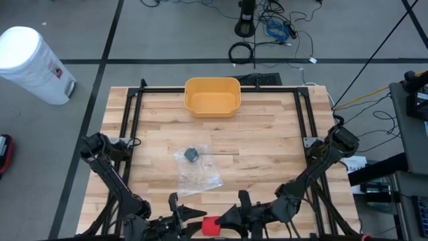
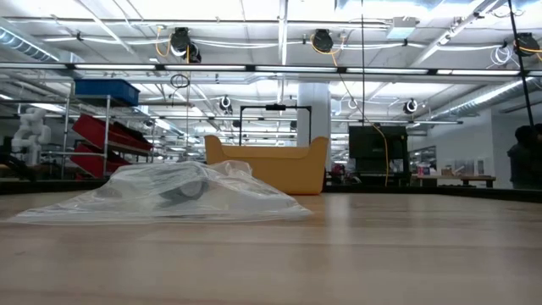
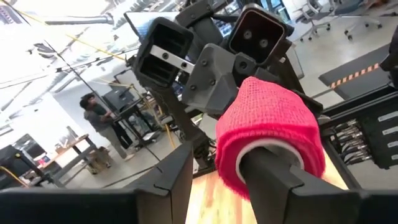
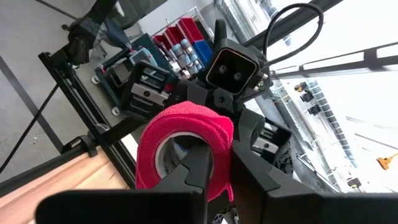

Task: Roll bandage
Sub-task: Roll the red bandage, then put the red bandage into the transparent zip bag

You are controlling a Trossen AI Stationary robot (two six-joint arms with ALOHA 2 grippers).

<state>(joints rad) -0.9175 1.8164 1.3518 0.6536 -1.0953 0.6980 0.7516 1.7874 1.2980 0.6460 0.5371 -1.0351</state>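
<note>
High view: the red bandage roll (image 1: 211,226) is off the wood, held between the two arms at the near edge of the counter (image 1: 267,167); a clear plastic bag (image 1: 195,167) lies mid-counter and a yellow tub (image 1: 212,96) sits at the far side.
Right claw (image 4: 214,163): clenched on the bandage roll, one finger through the core and the other against the outside wrap.
Left claw (image 3: 217,180): one finger (image 3: 273,171) is inside the core from the opposite side, the other (image 3: 177,177) stands clear of the roll; it looks released rather than pinching.
Step in hand: judged to be a regrip between turns of the roll.
Doing it well: keep the right claw firm so the roll cannot slip off, and close the left claw on the outer wrap before the right lets go.
Risk: if both loosen together the roll would likely drop off the counter's edge.
</note>
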